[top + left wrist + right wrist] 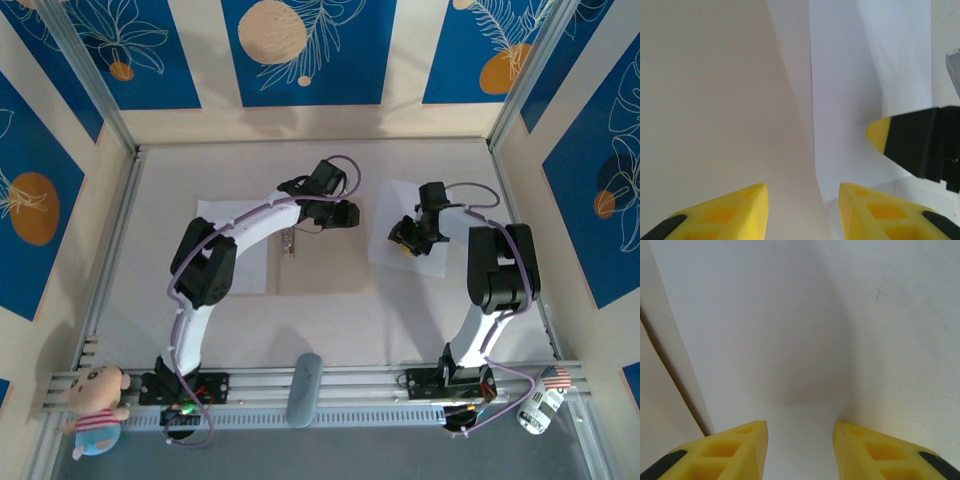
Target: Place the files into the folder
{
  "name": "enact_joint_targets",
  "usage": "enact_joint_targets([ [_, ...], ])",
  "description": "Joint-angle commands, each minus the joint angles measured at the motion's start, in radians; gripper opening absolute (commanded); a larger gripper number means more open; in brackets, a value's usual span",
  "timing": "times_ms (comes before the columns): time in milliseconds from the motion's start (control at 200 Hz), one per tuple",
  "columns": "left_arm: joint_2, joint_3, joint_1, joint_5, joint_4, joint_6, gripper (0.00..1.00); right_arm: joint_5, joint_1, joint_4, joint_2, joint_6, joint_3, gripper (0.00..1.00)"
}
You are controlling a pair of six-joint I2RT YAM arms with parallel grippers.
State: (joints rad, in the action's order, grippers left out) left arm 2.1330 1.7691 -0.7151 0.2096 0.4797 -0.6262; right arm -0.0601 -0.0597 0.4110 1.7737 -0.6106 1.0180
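Between the yellow wedge-shaped jaws of the left gripper (801, 194): a part-open gap, nothing held. Below it, the near corner of a plain white thin paper sheet (865, 75) meets the matte, flat tan-beige cardboard folder (705, 100).

Right gripper (800, 426): jaws likewise part open and empty, poised low over the same sheet, which lies just right of the folder on the pale tabletop (420, 320).

Second white paper sheet (250, 265) lies at the folder's left. Cannot tell whether it is on a panel or beside it.

Risks, as judged:
- The paper is thin, smooth and flat, so the jaws may skid, crease it or catch only a corner.
- A push could shove the light folder.
- The grippers sit close and could collide.
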Motion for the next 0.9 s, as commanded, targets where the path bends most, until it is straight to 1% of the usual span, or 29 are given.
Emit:
enact_joint_targets([
  [0, 0.023, 0.037, -0.008, 0.008, 0.012, 0.002, 0.41, 0.002, 0.008, 0.068, -0.054, 0.021, -0.061, 0.42],
  [270, 0.047, 0.043, -0.013, 0.044, 0.002, -0.009, 0.41, -0.019, 0.041, 0.090, -0.188, 0.045, -0.187, 0.42],
  [335, 0.055, 0.045, -0.017, 0.050, -0.004, -0.010, 0.41, -0.043, 0.043, 0.092, -0.221, 0.046, -0.202, 0.42],
  [450, 0.071, 0.060, -0.027, 0.059, -0.014, -0.019, 0.42, -0.077, 0.044, 0.098, -0.293, 0.047, -0.194, 0.42],
  [570, 0.085, 0.082, -0.043, 0.060, -0.025, -0.038, 0.44, -0.073, 0.068, 0.111, -0.349, 0.066, -0.142, 0.43],
  [750, 0.114, 0.108, -0.083, 0.026, -0.064, -0.087, 0.51, -0.029, 0.172, 0.117, -0.338, 0.094, -0.063, 0.43],
  [815, 0.133, 0.133, -0.103, -0.009, -0.066, -0.104, 0.54, 0.006, 0.203, 0.130, -0.313, 0.112, -0.033, 0.44],
  [835, 0.138, 0.139, -0.110, -0.024, -0.065, -0.111, 0.55, 0.017, 0.212, 0.135, -0.302, 0.114, -0.025, 0.45],
  [895, 0.158, 0.163, -0.129, -0.070, -0.061, -0.127, 0.55, 0.035, 0.244, 0.148, -0.266, 0.125, -0.002, 0.46],
])
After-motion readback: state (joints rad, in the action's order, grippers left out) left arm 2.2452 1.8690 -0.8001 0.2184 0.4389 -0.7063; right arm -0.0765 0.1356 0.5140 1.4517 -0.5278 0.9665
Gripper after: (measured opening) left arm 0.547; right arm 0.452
